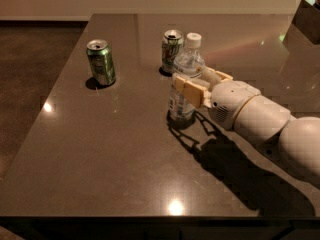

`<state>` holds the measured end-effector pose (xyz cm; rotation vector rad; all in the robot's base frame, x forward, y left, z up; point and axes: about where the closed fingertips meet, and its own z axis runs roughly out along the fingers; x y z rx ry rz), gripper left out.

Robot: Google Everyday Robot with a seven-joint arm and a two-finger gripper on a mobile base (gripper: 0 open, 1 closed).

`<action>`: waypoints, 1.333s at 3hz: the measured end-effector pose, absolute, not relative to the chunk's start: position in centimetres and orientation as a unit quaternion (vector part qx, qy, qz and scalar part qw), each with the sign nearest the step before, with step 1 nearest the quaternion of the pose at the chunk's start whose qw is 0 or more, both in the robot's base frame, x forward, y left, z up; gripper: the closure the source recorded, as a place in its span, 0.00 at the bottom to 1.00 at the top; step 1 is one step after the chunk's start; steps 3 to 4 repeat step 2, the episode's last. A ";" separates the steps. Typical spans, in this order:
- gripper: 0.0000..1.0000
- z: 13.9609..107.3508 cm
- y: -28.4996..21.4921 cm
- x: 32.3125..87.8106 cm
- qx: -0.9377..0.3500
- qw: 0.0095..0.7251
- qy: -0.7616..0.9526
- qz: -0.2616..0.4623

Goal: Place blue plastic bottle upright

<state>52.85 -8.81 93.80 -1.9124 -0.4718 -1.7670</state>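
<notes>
The blue plastic bottle [184, 69], clear with a white cap, stands upright on the dark table [120, 149] near its middle. My gripper [192, 86] reaches in from the right, and its cream fingers [187, 90] are on either side of the bottle's middle, opening. The bottle's base rests on the table top. The label is partly hidden behind the fingers.
A green soda can [101, 62] stands upright at the left. A white-and-green soda can [171, 50] stands just behind the bottle. A dark object [305, 19] sits at the far right corner. The table's front edge runs along the bottom.
</notes>
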 end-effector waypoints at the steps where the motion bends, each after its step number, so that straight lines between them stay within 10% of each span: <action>1: 0.00 93.9 -8.6 52.8 -0.701 0.246 -0.173 -0.647; 4: 0.00 93.9 -8.6 52.8 -0.701 0.246 -0.173 -0.647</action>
